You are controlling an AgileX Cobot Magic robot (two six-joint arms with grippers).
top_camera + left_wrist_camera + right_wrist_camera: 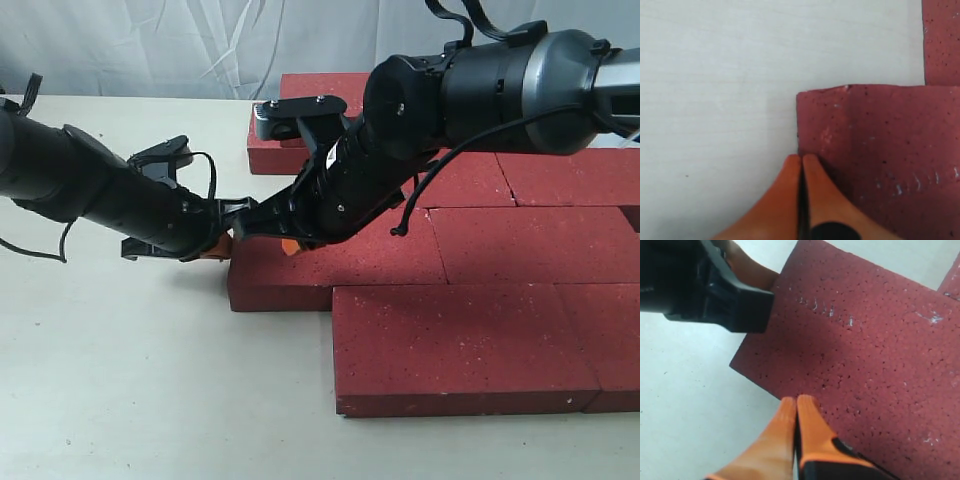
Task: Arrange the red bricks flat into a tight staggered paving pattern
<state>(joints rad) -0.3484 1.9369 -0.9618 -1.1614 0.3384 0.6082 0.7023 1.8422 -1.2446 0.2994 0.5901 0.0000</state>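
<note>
Several red bricks lie flat in staggered rows on the right of the exterior view. The leftmost middle-row brick [340, 275] sticks out past the front-row brick [460, 345]. My left gripper [222, 245] is shut and empty, and its orange fingertips [810, 161] press against that brick's [875, 150] left end near a corner. My right gripper [290, 246] reaches across from the upper right. It is shut too, with its tips [796, 400] at the long edge of the same brick [865, 355]. The left gripper's black body [715, 295] shows beside that brick.
More red bricks [300, 125] lie flat at the back, behind the right arm. A further brick's edge [942, 40] lies beyond the pushed one. The pale tabletop [130, 380] spreads across the left and front. A white curtain hangs behind.
</note>
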